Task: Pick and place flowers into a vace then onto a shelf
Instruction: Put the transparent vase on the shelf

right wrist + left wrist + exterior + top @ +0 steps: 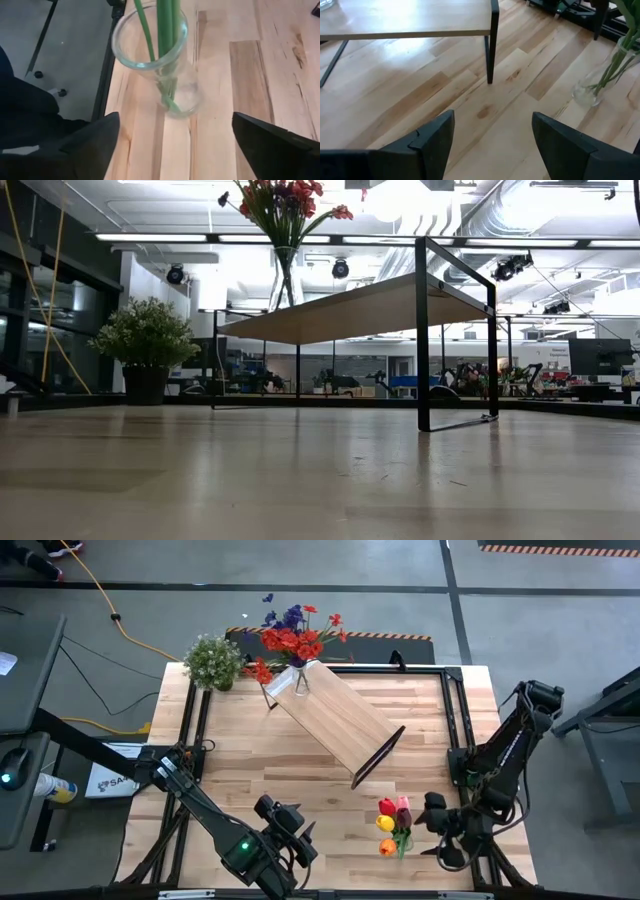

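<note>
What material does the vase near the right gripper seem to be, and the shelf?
Vase: probably clear glass, glossy; the green stems show through its wall. Shelf: light wood board with visible grain, on thin black legs, likely metal with a matte finish.

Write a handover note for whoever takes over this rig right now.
Left end effector: open, empty, near the table's front edge.
Right end effector: open, just beside the glass vase of tulips, not holding it.
Done: a vase of red and purple flowers already stands on the shelf; tulips are in the second vase.
Left: grasp the tulip vase and set it on the shelf.
</note>
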Action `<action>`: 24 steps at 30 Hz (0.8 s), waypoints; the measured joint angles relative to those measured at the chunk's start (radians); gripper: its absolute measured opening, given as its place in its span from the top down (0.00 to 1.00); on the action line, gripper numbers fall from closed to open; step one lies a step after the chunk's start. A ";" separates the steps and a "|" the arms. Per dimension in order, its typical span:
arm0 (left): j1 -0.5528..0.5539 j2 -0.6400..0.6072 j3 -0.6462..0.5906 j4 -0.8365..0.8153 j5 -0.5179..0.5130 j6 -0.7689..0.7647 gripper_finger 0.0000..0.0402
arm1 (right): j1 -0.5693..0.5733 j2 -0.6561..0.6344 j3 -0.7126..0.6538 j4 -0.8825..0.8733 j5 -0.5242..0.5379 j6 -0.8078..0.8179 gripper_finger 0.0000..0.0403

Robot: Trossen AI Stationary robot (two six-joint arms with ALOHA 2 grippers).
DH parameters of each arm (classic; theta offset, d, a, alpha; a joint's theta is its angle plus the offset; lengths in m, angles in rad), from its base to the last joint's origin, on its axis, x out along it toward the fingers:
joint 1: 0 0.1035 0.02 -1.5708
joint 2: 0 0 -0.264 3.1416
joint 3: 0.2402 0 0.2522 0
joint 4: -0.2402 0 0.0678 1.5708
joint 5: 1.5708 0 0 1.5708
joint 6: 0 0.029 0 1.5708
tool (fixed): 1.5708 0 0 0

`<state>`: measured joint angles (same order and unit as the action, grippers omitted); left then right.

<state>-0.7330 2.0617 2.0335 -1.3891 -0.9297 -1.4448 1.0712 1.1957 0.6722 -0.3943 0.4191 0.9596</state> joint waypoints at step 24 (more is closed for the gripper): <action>0.000 0.000 0.000 0.012 0.095 0.000 0.26 | -0.005 0.000 0.000 0.025 -0.058 0.085 0.03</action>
<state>-0.7330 2.0617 2.0335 -1.3773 -0.8349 -1.4452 1.0664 1.1957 0.6724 -0.3694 0.3607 1.0442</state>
